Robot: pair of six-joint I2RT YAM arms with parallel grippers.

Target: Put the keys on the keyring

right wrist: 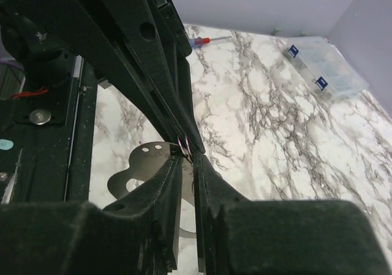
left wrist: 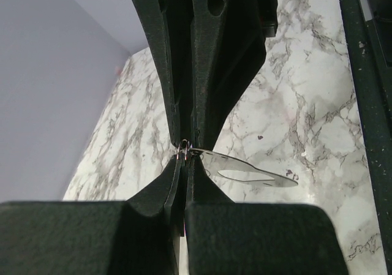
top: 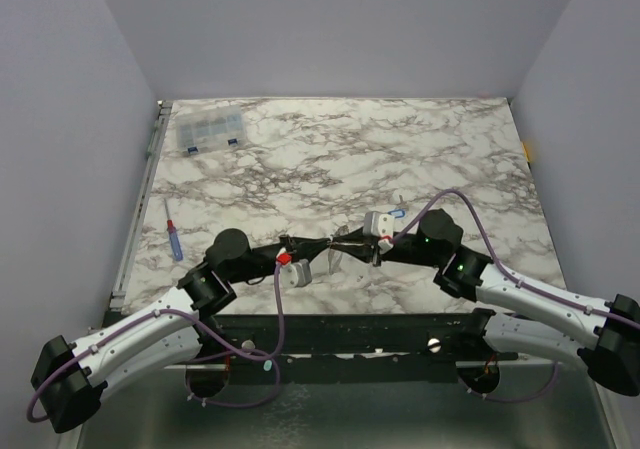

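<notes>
**A:** What lies furthest left on the marble table (top: 420, 149)?

**B:** A blue-handled screwdriver (top: 173, 239) near the left edge. A clear compartment box (top: 210, 129) sits in the far left corner, well apart from both arms.

**A:** And the left gripper (left wrist: 184, 165)?

**B:** Its black fingers are pressed together. The tips pinch the keyring (left wrist: 184, 146), a thin loop of wire held above the table, toward the middle of its near half.

**A:** Where are the keys (left wrist: 223, 160)?

**B:** One flat silver key hangs from that loop and juts out sideways. (The right wrist view shows a pale plate with two small holes just beside the ring. I cannot tell whether more keys hang there.)

**A:** The right gripper (right wrist: 188, 165)?

**B:** It meets the left one tip to tip. Its fingers are narrowed to a thin slit, and the tips close on the same wire loop.
</notes>
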